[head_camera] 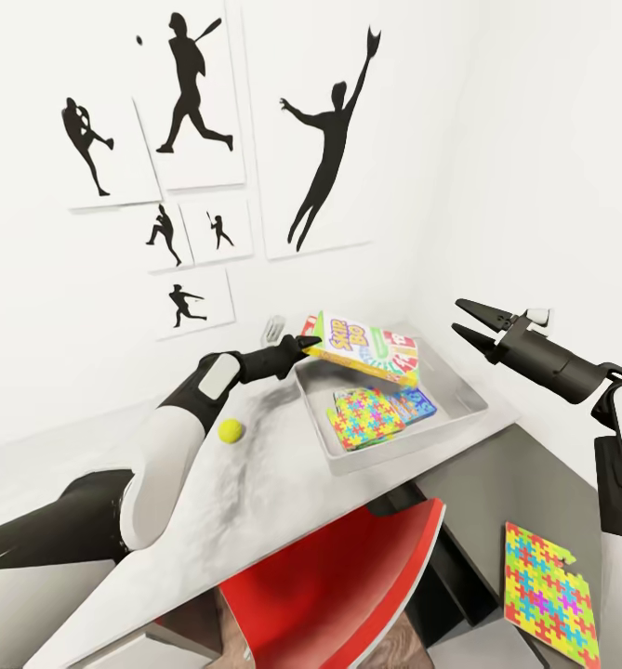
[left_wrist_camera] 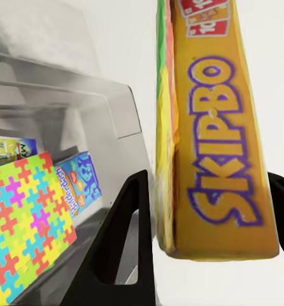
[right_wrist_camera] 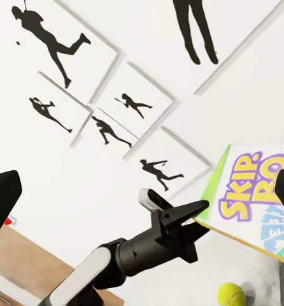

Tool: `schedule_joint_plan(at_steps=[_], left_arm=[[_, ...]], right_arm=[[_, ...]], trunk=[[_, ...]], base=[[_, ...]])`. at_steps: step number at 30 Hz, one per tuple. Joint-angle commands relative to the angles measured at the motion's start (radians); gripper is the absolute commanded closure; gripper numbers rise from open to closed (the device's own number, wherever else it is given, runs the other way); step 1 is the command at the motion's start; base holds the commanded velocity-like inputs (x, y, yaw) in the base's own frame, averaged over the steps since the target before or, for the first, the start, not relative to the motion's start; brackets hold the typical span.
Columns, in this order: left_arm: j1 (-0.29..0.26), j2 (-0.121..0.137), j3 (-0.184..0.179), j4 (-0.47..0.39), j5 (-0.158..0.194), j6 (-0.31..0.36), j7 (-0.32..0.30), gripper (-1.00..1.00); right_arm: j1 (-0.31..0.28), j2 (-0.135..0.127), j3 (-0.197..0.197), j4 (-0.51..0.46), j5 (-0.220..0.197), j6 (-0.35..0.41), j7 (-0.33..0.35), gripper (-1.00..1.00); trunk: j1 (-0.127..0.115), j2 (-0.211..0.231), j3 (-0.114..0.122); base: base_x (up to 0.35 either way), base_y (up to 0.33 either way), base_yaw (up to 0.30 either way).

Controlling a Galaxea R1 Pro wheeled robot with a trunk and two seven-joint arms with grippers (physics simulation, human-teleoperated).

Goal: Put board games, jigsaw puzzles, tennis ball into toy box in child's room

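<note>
My left gripper (head_camera: 308, 346) is shut on one edge of the yellow "SKIP BO" board game (head_camera: 371, 353), holding it tilted above the far left part of the grey toy box (head_camera: 381, 454) on the table (head_camera: 255, 492). The left wrist view has the box edge (left_wrist_camera: 212, 159) clamped between both fingers (left_wrist_camera: 120, 245). Inside the toy box lie a jigsaw puzzle (head_camera: 364, 417) and a blue board game (head_camera: 416, 402). The tennis ball (head_camera: 231, 429) rests on the table left of the toy box. My right gripper (head_camera: 463, 319) hovers open to the right of the toy box.
A second jigsaw puzzle (head_camera: 548, 595) lies on a lower dark surface right of the table. A red chair (head_camera: 348, 576) stands at the table's near edge. A small grey object (head_camera: 273, 328) sits by the wall. Black sports silhouettes (head_camera: 324, 139) hang behind.
</note>
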Motion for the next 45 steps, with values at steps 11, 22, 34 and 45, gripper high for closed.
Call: schedule_joint_plan(at_steps=[11,22,34,45], left_arm=[[-0.033,-0.001,0.007,0.000,0.025,0.077,0.004,1.00],[-0.039,-0.001,0.006,0.012,0.026,0.109,0.041,1.00],[-0.041,-0.001,0.006,0.011,0.024,0.110,0.079,1.00],[-0.066,-0.001,0.006,0.009,0.025,0.112,0.078,1.00]], right_arm=[[-0.001,0.001,-0.001,0.000,-0.003,0.004,0.010,-1.00],[0.000,0.003,-0.001,0.000,-0.005,0.003,0.010,-1.00],[0.000,0.002,-0.001,0.000,-0.005,0.003,0.010,-1.00],[0.000,0.002,-0.001,0.000,-0.005,0.003,0.010,-1.00]], trunk=[[0.001,-0.002,-0.013],[0.001,-0.002,-0.023],[0.001,-0.002,-0.035],[0.001,-0.002,-0.045]], base=[[0.000,0.000,0.000],[0.000,0.000,0.000],[0.000,0.000,0.000],[0.000,0.000,0.000]])
